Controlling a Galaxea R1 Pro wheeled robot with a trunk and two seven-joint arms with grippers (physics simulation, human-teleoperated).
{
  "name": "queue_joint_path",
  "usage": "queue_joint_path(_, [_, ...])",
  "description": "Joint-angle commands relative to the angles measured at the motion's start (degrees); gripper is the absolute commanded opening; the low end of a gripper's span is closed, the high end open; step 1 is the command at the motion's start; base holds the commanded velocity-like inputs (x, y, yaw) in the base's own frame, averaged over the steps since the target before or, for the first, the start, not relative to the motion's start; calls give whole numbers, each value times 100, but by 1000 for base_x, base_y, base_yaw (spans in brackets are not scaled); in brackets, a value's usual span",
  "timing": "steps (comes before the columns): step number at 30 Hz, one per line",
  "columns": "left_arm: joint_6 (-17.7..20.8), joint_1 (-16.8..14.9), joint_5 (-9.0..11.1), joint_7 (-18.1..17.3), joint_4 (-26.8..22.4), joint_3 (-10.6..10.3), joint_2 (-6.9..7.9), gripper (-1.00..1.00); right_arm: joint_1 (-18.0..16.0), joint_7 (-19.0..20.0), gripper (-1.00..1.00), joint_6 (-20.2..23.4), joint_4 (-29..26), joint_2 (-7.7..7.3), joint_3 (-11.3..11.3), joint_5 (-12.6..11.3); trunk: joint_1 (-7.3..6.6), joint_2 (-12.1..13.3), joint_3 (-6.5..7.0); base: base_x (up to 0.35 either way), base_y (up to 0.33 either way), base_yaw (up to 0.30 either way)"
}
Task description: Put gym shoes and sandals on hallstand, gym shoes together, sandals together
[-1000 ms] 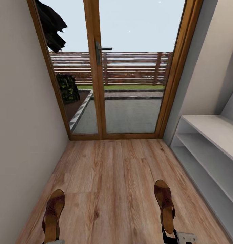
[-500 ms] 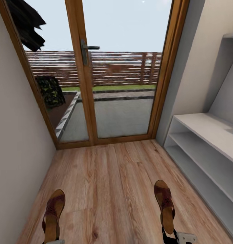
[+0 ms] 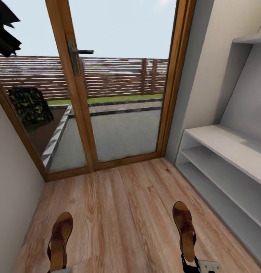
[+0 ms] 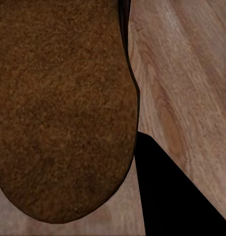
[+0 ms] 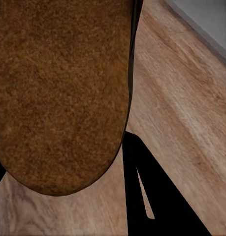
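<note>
No writing, label or number — anywhere (sandals included) — is readable.

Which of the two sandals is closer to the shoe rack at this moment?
The sandal in the right gripper, low at the head view's right, is closer: it sits beside the light-grey shoe rack. The other sandal is near the opposite wall.

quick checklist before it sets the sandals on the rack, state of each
1. Left sandal carried at the left side, off the floor: ok.
2. Right sandal carried at the right side: ok.
3. Right gripper closed on its sandal: ok.
4. Rack within sight, on the robot's right: ok.
5. Bench top and shelves free where visible: ok.
6. Floor between robot and rack unobstructed: ok.
</note>
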Motion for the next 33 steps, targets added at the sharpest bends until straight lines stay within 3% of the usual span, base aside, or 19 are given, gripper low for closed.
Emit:
queue_joint_path(1, [-15,-1,-36,-9,2,20,-2,-100,-5,21,-100,-13,3,2,-16,-12,2,-1,-4,298,181,-267])
queue_joint_path(18, [-15,0,-31,-9,2,32,-2,-100,-5,21,-100,-13,3,1,-16,-14,2,-1,-4,325,87,-267])
queue_joint_path(33, [-15,-2,-34,-9,11,70,7,-100,-5,21,-100,-13,4,1,-16,-14,2,-1,-4,221,261,-280])
